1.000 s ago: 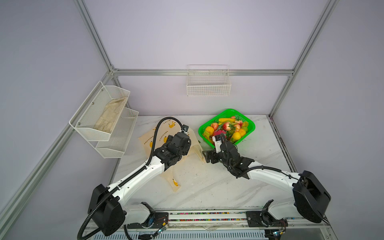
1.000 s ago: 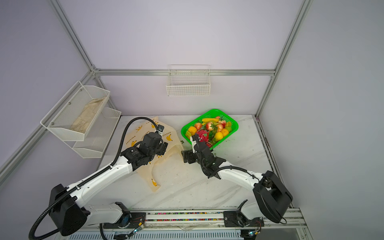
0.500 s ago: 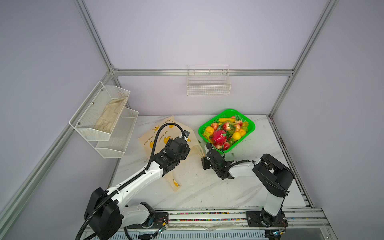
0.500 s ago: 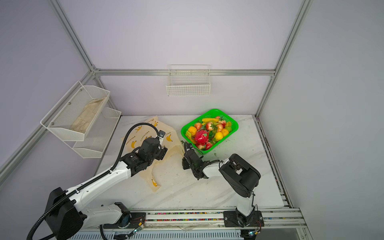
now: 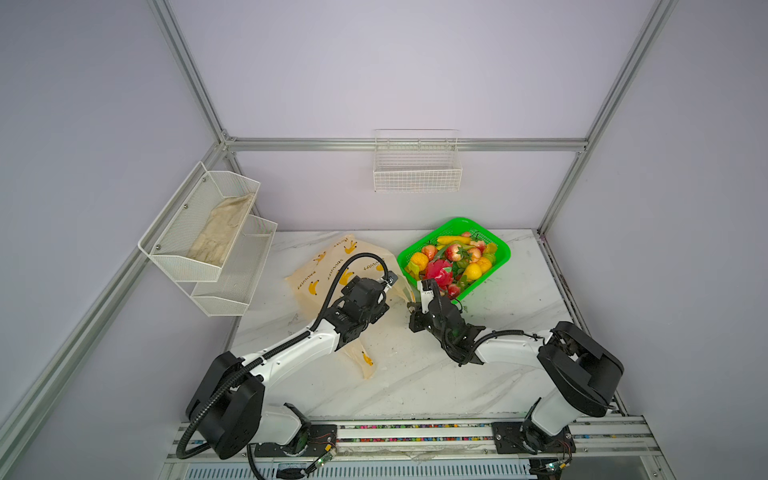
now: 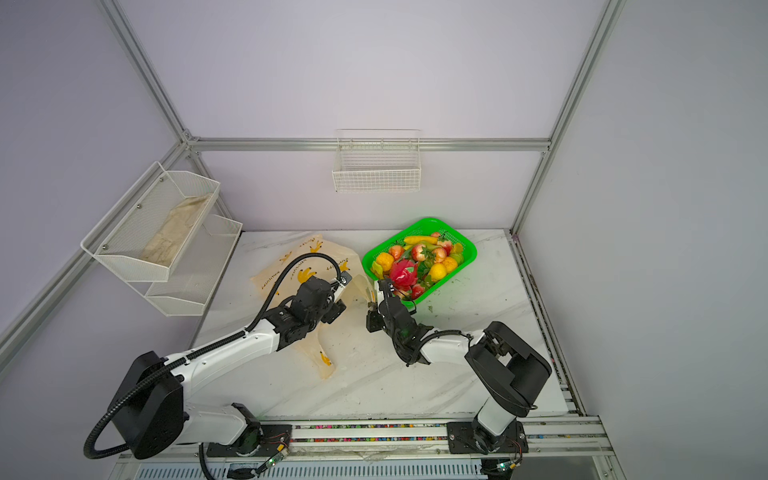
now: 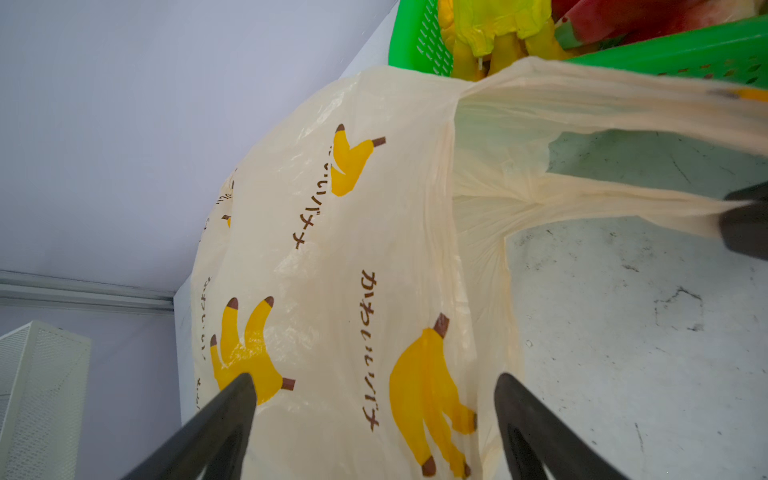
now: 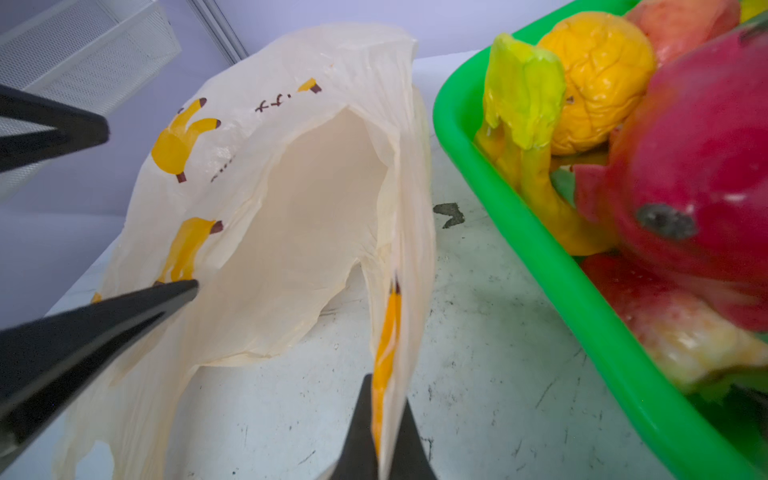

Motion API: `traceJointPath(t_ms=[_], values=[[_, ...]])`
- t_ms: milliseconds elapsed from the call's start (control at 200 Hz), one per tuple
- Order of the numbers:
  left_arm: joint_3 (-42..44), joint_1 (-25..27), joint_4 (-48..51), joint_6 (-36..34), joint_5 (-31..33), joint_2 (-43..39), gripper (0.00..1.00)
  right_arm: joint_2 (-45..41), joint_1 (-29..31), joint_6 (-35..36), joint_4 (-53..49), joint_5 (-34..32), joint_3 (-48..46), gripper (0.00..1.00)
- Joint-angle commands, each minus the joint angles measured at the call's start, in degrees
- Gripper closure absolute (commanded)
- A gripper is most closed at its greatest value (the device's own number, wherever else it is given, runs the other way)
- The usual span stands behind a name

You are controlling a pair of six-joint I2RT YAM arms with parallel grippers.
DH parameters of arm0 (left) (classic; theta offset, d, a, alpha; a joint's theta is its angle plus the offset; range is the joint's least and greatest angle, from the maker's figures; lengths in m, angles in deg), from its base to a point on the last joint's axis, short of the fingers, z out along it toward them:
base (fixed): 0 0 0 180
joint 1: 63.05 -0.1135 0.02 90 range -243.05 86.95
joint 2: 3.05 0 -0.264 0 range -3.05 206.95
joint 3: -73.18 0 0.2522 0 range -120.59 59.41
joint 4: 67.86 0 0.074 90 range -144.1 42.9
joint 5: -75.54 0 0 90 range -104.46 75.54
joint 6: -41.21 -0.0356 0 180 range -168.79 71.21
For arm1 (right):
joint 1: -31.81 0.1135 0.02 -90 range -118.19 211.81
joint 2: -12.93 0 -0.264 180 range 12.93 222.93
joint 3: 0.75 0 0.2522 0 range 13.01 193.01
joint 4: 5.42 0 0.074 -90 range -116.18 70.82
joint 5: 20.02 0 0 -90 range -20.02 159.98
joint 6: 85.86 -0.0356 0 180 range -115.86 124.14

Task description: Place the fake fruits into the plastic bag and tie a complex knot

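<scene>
The plastic bag (image 5: pixel 328 270) (image 6: pixel 291 266) lies on the table left of the green basket, its mouth gaping in the right wrist view (image 8: pixel 307 199). My right gripper (image 8: pixel 384 386) (image 5: pixel 411 307) is shut on one handle loop (image 7: pixel 602 208), which is pulled taut. The other handle (image 5: pixel 365 361) lies flat toward the table's front. My left gripper (image 7: pixel 374 380) (image 5: pixel 372 293) hovers open just over the bag's printed side, nothing between its fingers (image 8: pixel 124 307). The fake fruits (image 5: pixel 451 262) (image 6: pixel 419 262) (image 8: pixel 602 75) are piled in the basket.
The green mesh basket (image 5: pixel 496 249) (image 8: pixel 540 257) stands at the back right, close to my right gripper. A white two-tier wire rack (image 5: pixel 208 249) holding a pale cloth hangs on the left wall. A white wire basket (image 5: pixel 417 166) hangs on the back wall.
My right gripper has closed on the bag's handle and holds it a little above the table. The left gripper has opened slightly wider and stayed over the bag.
</scene>
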Motion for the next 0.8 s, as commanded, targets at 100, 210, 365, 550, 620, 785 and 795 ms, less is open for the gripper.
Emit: traceJointPath(t_ms=[100,210,365,550,620,785,795], values=[[1.46,0.19,-9.20,-3.52,0.04,5.22,0.07,-0.93,0.22,0.42,2.47,-0.39,-0.57,0.97],[1.42,-0.02,-14.19,-4.91,3.39,8.89,0.07,-0.73,0.25,0.74,2.47,-0.10,-0.39,0.97],[-0.25,-0.55,-18.42,-6.52,6.77,13.37,0.17,-0.18,0.26,1.20,1.86,-0.31,0.02,0.98],[0.01,-1.35,-21.86,-6.20,7.28,14.65,0.44,-0.26,0.24,3.20,1.20,-1.86,0.10,0.98],[0.02,-1.38,-22.09,-5.71,6.31,14.20,0.54,-0.44,0.26,4.53,0.27,-2.92,0.35,0.98],[-0.35,-2.39,-21.03,-2.74,1.97,12.64,0.76,-0.25,0.09,7.45,-2.30,-3.80,2.18,0.98],[-0.41,-2.43,-20.91,-2.53,1.85,12.60,0.77,-0.20,0.09,7.67,-2.46,-3.79,2.31,0.98]])
